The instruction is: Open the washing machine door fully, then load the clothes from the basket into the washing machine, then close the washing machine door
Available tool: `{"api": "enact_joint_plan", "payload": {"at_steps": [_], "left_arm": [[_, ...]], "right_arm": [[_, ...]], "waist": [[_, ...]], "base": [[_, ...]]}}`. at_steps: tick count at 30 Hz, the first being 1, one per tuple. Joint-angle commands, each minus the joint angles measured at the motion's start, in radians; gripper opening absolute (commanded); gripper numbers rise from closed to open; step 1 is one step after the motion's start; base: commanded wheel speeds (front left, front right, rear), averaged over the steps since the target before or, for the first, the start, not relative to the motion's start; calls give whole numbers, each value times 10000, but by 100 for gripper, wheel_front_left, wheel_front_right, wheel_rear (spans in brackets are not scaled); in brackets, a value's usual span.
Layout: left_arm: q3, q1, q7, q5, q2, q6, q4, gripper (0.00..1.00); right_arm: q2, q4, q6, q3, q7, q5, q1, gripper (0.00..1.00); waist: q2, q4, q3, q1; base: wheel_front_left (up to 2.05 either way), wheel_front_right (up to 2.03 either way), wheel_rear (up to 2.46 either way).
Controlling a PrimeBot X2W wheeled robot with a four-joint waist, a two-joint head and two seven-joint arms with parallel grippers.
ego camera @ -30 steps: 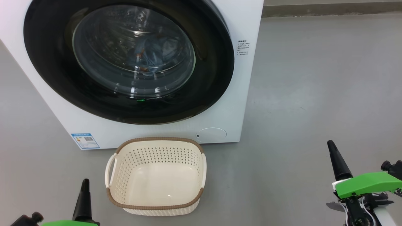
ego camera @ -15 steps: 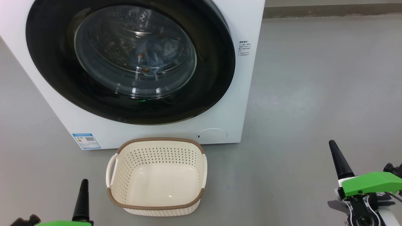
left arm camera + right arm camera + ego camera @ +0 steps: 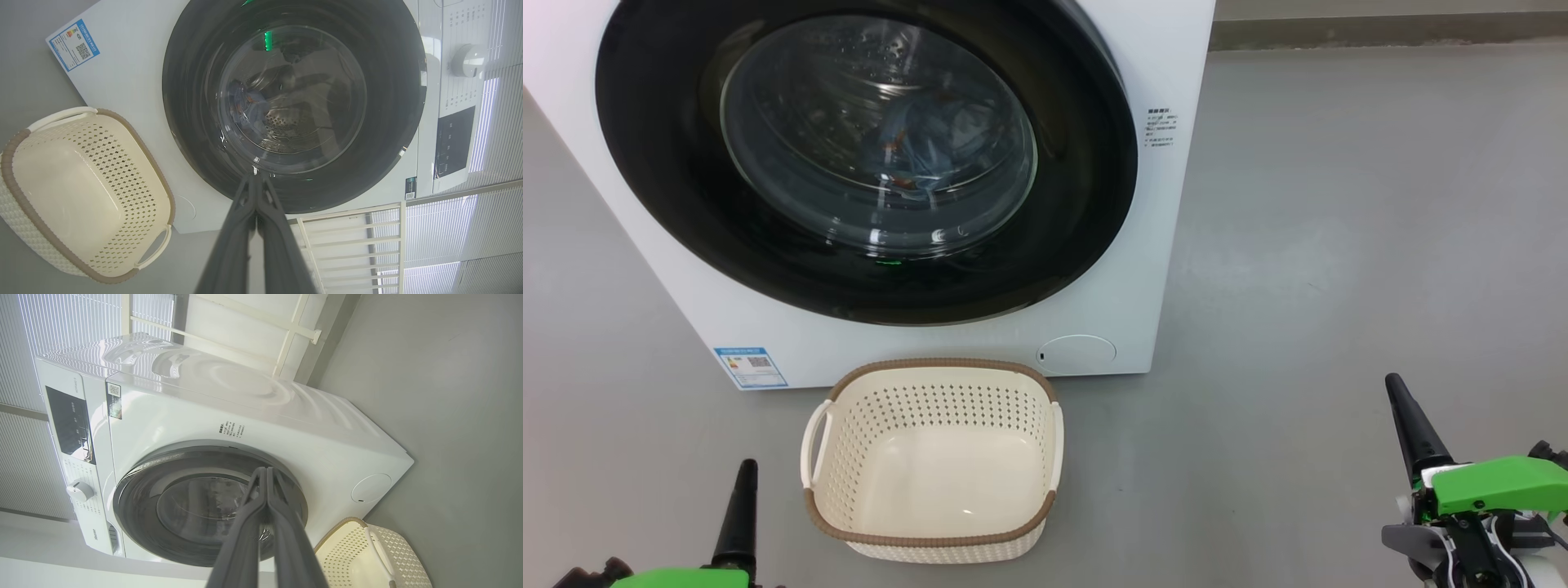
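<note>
Grey floor point(image 3: 1339, 204); white washing machine point(image 3: 1168, 212), washing machine door point(image 3: 654, 163) closed, basket point(image 3: 939, 364) just before it. Left hand point(image 3: 745, 478) and right hand point(image 3: 1398, 392) clenched, holding nothing.

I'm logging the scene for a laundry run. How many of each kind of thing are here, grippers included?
Washing machine: 1
Washing machine door: 1
Basket: 1
Clothes bundle, inside the machine: 1
Grippers: 2, left gripper and right gripper
Total: 6
</note>
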Motion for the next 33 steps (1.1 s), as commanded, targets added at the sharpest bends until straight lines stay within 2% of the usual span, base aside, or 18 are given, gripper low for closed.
{"api": "enact_joint_plan", "payload": {"at_steps": [1, 22, 33], "left_arm": [[330, -420, 118, -311, 110, -90, -181, 0], [669, -534, 766, -2385, -27, -165, -129, 0], [675, -535, 777, -2421, -30, -167, -130, 0]], "right_arm": [[-7, -336, 14, 22, 123, 311, -148, 0], [366, -485, 0, -525, 774, 2218, -34, 0], [377, -488, 0, -540, 790, 2245, -33, 0]], "waist": [[0, 5, -4, -1], [0, 72, -56, -1], [0, 73, -57, -1]], "base": [[0, 0, 0], [0, 0, 0], [0, 0, 0]]}}
